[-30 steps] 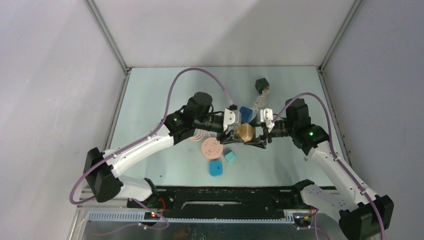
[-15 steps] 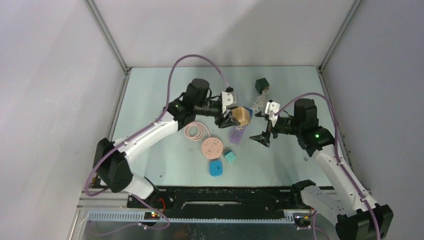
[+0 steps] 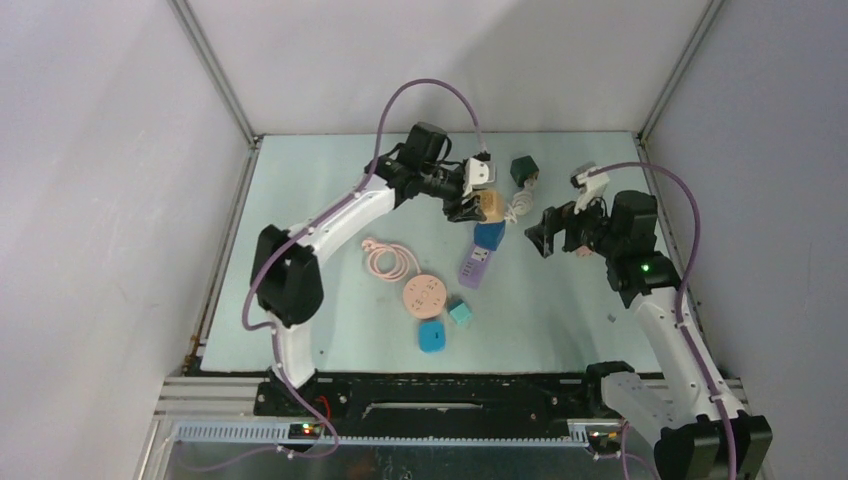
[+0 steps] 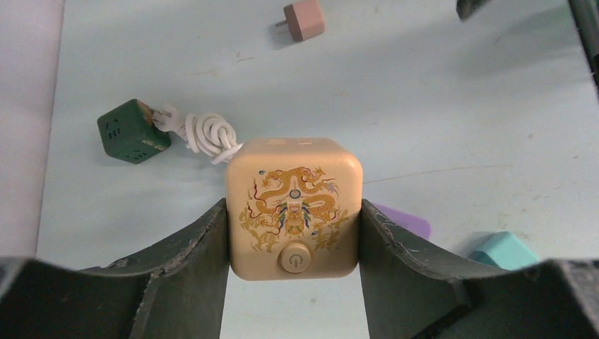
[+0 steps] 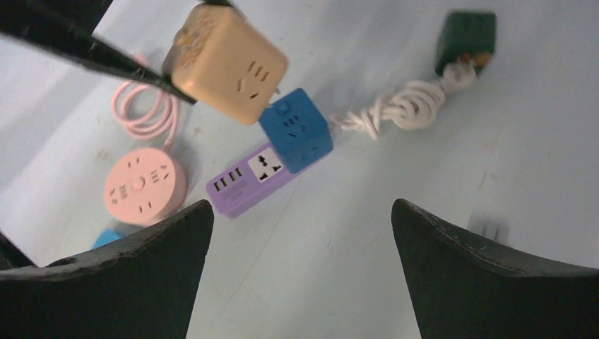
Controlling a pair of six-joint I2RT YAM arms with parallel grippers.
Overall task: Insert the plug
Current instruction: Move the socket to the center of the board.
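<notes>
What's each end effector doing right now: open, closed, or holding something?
Left end effector: closed on the tan cube socket.
Right end effector: open, holding nothing.

You have a tan cube socket (image 4: 293,208) whose front face carries a gold dragon motif with small darker touches, above a tan round button. On the pale blue-green table (image 4: 424,106) you see a dark green cube socket (image 4: 133,131) with a white cord (image 4: 208,135), a dusty-pink plug adapter (image 4: 305,19), a blue cube socket (image 5: 297,131), a lilac power strip (image 5: 247,180) with a white outlet face, a salmon-pink round socket (image 5: 145,186) with a paler pink cord (image 5: 145,129), and a turquoise block (image 4: 503,248).
</notes>
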